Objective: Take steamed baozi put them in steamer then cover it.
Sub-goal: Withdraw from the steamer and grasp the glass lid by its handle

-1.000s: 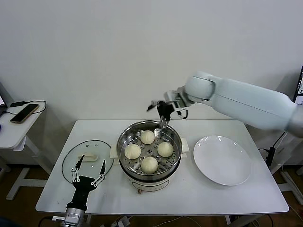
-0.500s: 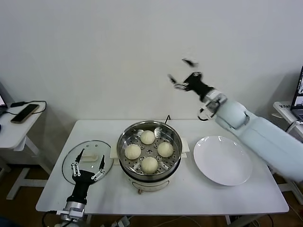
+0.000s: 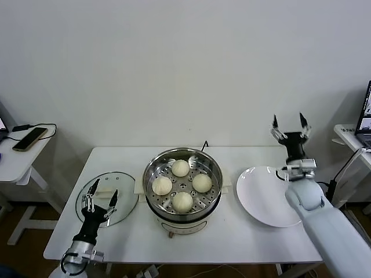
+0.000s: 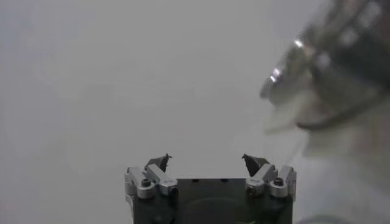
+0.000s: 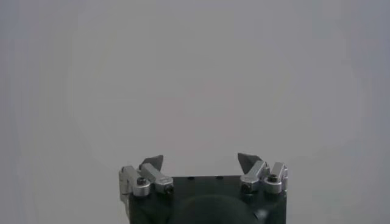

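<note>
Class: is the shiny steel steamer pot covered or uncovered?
Uncovered: the shiny steel steamer pot shows four buns; the clear glass lid lies beside it.

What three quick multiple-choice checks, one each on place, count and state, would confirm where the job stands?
1. Where does the round clear glass lid lie?
A. On the steamer
B. On the table, left of the steamer
C. On the plate

2. How many off-white round buns sit in the shiny steel steamer pot?
A. Two
B. Three
C. Four

3. What state is the left tool in?
A. Open, empty
B. Shut on the lid
C. Shut on a bun

Answers: 1 B, the lid rests flat beside the pot; 2 C, four buns on the tray; 3 A, its fingers stand spread above the lid.
</note>
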{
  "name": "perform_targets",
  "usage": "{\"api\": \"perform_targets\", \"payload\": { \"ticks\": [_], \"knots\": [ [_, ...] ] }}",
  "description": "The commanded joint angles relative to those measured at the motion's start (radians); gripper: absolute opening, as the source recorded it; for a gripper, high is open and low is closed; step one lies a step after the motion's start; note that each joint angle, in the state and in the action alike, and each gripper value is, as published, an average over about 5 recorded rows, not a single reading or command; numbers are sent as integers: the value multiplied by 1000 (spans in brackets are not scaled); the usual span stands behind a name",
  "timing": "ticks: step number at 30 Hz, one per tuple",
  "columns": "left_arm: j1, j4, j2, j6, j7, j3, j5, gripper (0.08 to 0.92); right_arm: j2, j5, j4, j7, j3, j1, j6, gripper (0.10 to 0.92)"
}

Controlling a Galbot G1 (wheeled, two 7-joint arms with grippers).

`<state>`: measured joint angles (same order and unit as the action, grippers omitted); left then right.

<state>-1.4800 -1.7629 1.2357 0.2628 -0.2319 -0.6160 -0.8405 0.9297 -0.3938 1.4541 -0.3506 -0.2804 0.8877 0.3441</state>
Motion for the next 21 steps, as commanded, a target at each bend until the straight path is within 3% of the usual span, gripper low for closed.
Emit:
{"api": "perform_targets", "payload": {
  "ticks": [1,21],
  "knots": [
    [14,163,-33,-32,-49,-93,-528,823,154,74,-22,3,-238,313,52,823],
    [210,364,-17,-66,-136,-24,-670,823,195,162,8,48,-261,394,41,823]
  ]
}}
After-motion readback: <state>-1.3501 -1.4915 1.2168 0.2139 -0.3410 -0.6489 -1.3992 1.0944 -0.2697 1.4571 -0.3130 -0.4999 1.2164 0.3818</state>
